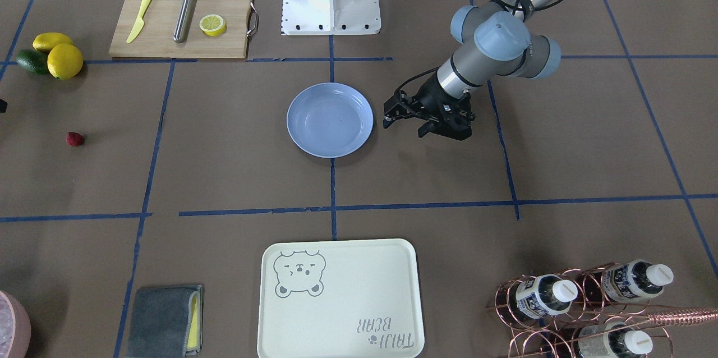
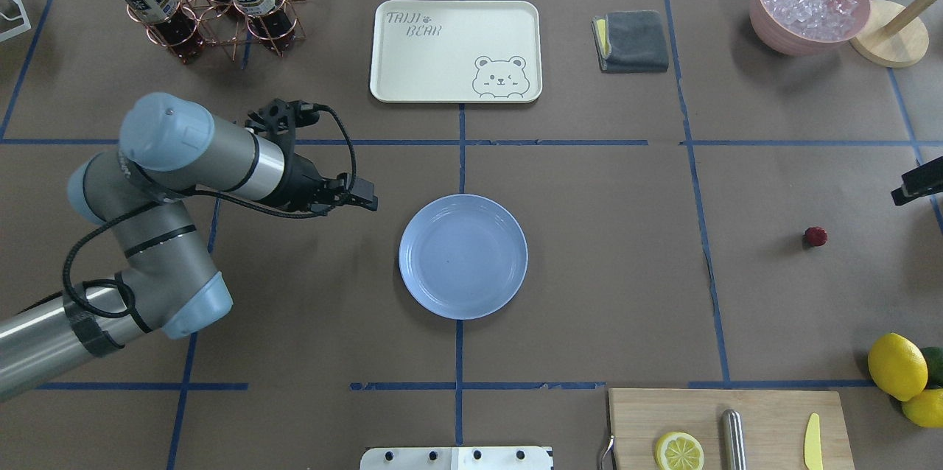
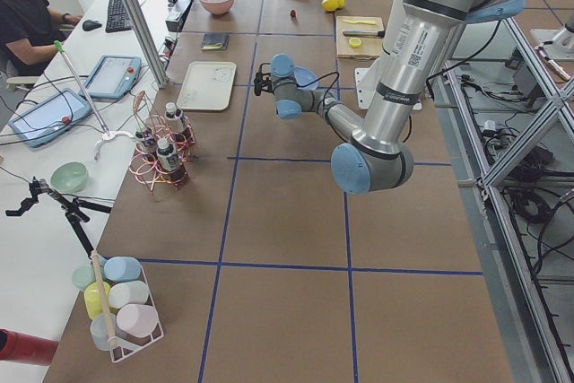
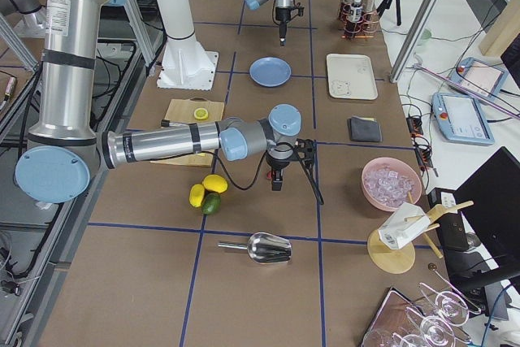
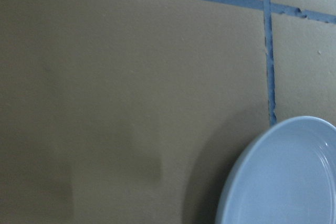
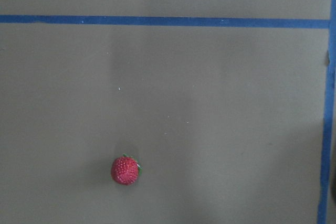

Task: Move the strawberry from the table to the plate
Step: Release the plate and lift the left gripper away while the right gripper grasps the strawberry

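Well, the left gripper (image 2: 365, 202) hangs low over the table (image 1: 224, 139), tipped toward the pale blue plate (image 2: 463, 256) and just beside its rim on the robot's left. Nothing shows in its grasp, and its jaws stand wide open. The plate sits at the middle of the table, on a blue tape line.

Over on the robot's right, the right gripper (image 4: 276, 176) points down above the brown paper. I can't make out how far apart its jaws stand, and I see nothing held in it. The strawberry (image 2: 815, 236) lies close by on the table, alone and touching nothing, well apart from the plate. Further toward the robot's side, two lemons (image 2: 895, 367) and an avocado (image 1: 31, 60) huddle together near the wooden cutting board (image 1: 162, 46).
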You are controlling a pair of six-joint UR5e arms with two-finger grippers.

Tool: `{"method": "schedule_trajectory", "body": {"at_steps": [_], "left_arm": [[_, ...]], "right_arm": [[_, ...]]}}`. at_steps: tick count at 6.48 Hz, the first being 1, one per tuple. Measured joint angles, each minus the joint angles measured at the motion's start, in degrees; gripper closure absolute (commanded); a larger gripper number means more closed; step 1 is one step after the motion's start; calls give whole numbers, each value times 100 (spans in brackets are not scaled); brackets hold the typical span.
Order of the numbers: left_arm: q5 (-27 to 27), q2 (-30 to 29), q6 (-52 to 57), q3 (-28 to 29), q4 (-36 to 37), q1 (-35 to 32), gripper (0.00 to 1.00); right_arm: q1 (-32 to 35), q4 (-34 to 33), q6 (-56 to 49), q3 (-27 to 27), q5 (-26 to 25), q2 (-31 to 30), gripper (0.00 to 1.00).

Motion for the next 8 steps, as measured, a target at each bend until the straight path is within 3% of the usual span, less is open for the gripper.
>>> {"method": "schedule_trajectory", "body": {"at_steps": [2,4,5,6,8], "left_arm": [[-19,431,903,-617,726,-354,2],[-11,600,1113,-852,937,-413,1],[0,613,1121,-876,948,-416,1],[11,614,1120,-885,954,-417,1],[26,618,1106,-898,954,-416,1]], "right_arm": [[-908,893,1047,-201,-502,-12,5],[-1442,1888,1773,-628,-750,7,9],[-1545,2187,1860,-821,-891,38,18],[-1613,2298,1897,-894,-1026,60,26],[-1674,2338,1936,-918,-1124,82,29]]}}
